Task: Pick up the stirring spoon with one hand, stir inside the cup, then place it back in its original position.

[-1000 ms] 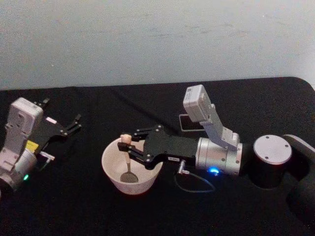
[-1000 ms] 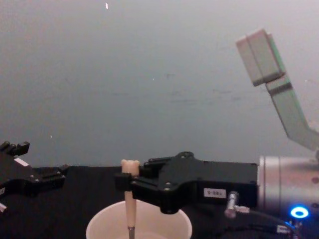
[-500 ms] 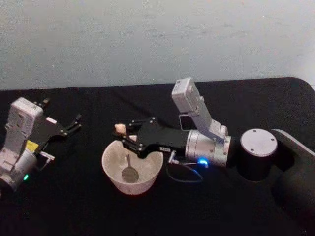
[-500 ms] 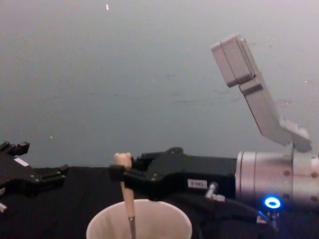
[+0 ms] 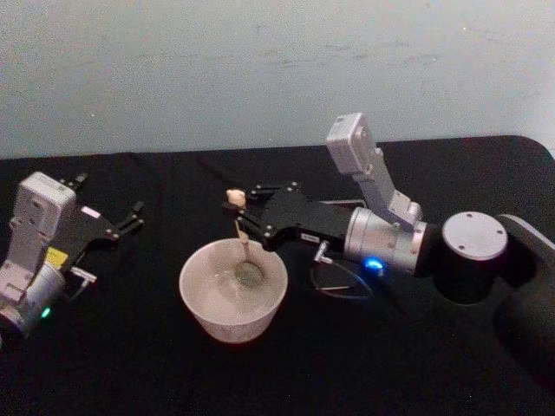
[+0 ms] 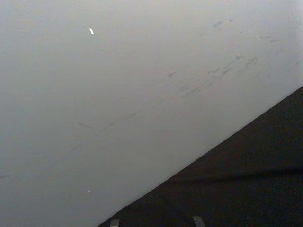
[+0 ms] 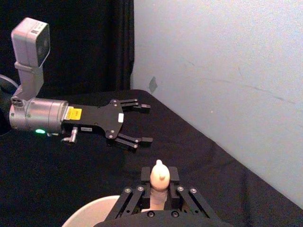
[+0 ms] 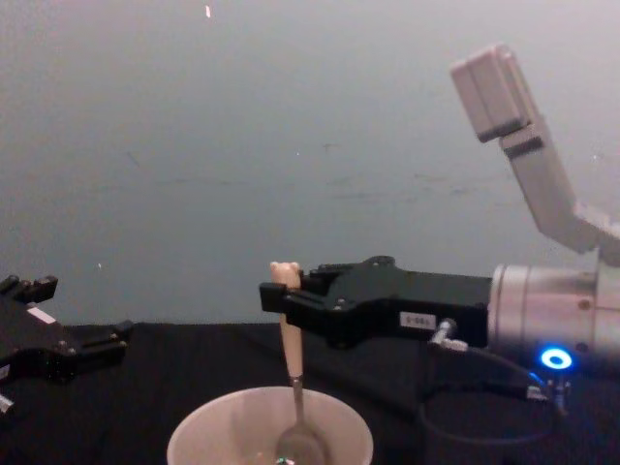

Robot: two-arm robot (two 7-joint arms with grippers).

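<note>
Right end effector (image 5: 244,217) grips one spoon (image 5: 246,253) (inside one cup (image 5: 189,293))

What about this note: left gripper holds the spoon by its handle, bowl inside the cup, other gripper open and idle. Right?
Wrong arm: the head view shows the right gripper holding the stirring spoon by its handle, bowl inside the cup; the left gripper is the open, idle one.

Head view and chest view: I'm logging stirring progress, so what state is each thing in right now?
stirring spoon: near upright, gripped by its handle, bowl down inside the cup.
cup: upright, spoon bowl inside.
right end effector: shut on the stirring spoon, above the cup.
left end effector: open, holding nothing, parked at the left.
</note>
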